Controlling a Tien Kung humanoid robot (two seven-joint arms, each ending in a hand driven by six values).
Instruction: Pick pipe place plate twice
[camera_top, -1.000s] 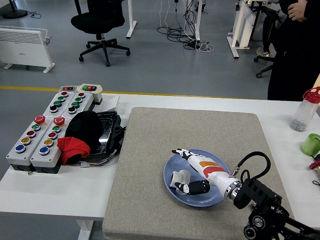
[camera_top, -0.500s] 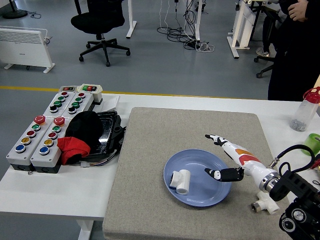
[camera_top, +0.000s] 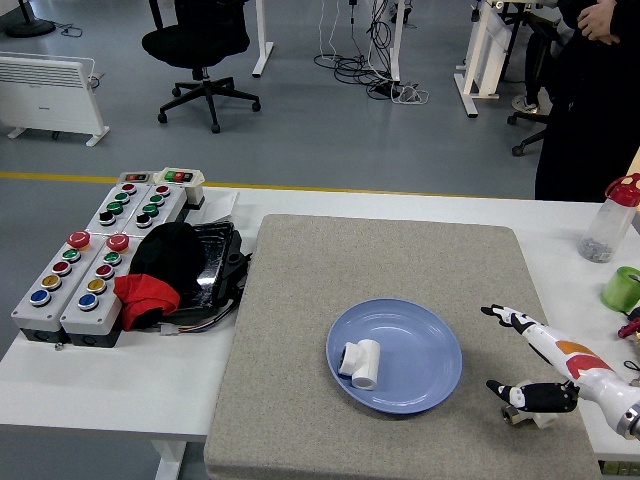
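Head view: grey mat (camera_top: 330, 262), white table (camera_top: 120, 380)

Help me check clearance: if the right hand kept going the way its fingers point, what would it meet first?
Probably the blue plate; the right hand points left across the grey mat toward it. A white pipe lies under the thumb.

Robotics lab or engineering office. Grey floor with a yellow line (camera_top: 150, 180), black swivel chair (camera_top: 197, 45) and white desks with trailing cables (camera_top: 365, 60) well beyond the right hand (camera_top: 540, 365) fingers (camera_top: 500, 313). White radiator heater (camera_top: 50, 90) far up-left. Push-button control boxes (camera_top: 95, 255) well left of the fingers on the white table (camera_top: 120, 385). Grey felt mat (camera_top: 340, 260) under them.
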